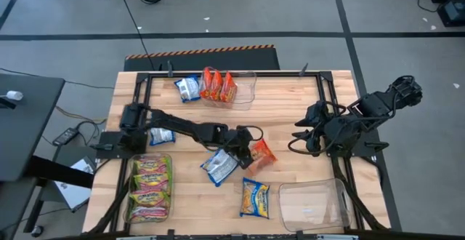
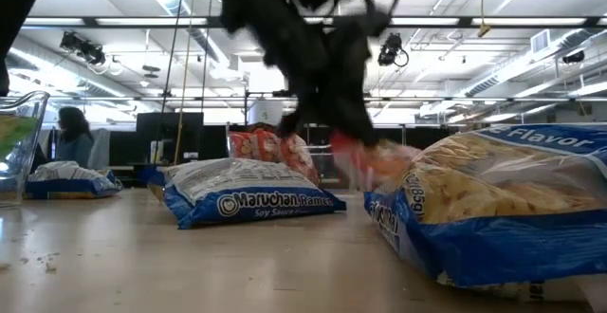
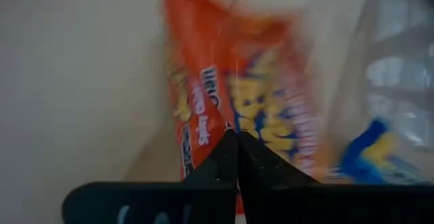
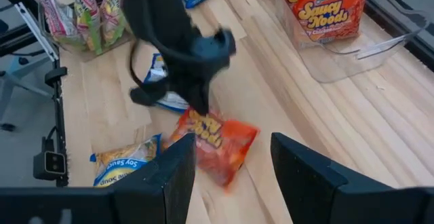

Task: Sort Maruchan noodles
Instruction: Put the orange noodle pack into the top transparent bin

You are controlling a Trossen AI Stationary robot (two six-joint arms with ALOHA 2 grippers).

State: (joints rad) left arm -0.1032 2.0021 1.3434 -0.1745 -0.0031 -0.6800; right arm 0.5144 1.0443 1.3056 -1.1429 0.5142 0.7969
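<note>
Wooden counter (image 1: 290,109) holds sorted bins; left pincer (image 1: 251,149) clamps the red packet (image 1: 263,153) for carrying, while right pincer (image 1: 301,142) waits, spread.

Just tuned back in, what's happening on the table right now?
The left gripper is shut on a red-orange plastic ramen packet at mid-table. The right gripper waits open at the right side, holding nothing. The clear plastic bin at the far edge holds red-orange packets, the bin at the near left holds green-pink-yellow ones, and the bin at the near right looks empty. Blue packets lie loose on the wood.
</note>
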